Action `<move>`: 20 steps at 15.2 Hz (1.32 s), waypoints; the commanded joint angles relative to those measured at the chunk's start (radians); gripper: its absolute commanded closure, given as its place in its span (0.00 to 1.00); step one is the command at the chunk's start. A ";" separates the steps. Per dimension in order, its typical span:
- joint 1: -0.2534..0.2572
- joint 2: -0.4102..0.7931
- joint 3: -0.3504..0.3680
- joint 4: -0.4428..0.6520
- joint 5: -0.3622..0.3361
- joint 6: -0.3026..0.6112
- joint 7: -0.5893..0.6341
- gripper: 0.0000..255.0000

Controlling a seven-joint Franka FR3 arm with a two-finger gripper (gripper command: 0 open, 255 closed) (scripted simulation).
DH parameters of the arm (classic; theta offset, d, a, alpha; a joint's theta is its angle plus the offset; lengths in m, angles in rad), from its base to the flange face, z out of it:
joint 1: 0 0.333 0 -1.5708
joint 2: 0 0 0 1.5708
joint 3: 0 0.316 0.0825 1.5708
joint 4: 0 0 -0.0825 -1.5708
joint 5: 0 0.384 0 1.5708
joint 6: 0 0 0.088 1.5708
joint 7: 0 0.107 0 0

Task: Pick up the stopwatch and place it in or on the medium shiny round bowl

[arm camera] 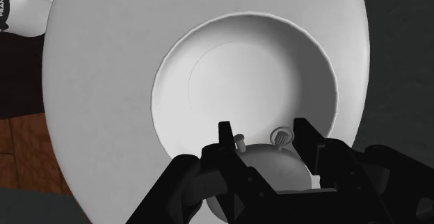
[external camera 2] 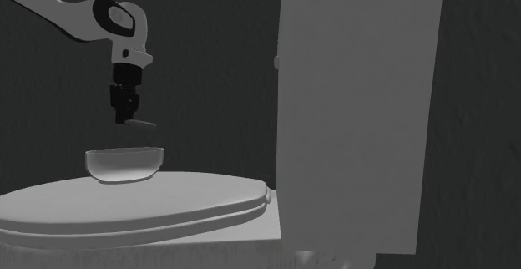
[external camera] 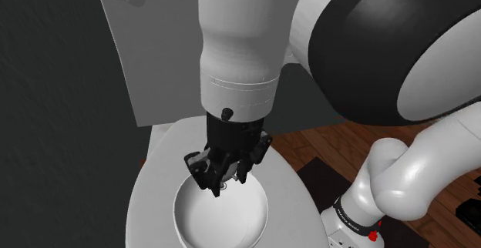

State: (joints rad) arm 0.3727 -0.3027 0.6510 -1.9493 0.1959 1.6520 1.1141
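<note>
Jaws are clamped on the stopwatch (arm camera: 271,161), hanging it clear above the bowl (arm camera: 236,69) on the toilet lid (arm camera: 97,83), so I'd guess just letting go drops it straight in.

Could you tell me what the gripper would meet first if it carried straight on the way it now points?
Pointing down, the gripper, shut on the stopwatch, would most likely meet the inside of the pale bowl first: it hangs above the bowl's opening with a gap between.
</note>
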 commanded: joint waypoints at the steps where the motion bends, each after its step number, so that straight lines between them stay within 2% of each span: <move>1: 0.017 -0.028 0.015 -0.013 0.021 -0.007 0.028 1.00; 15: 0.026 -0.021 0.043 -0.197 0.034 0.184 0.021 1.00; 20: 0.026 -0.021 0.043 -0.197 0.034 0.184 0.021 1.00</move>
State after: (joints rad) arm 0.3988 -0.3242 0.6943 -2.1466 0.2306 1.8350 1.1352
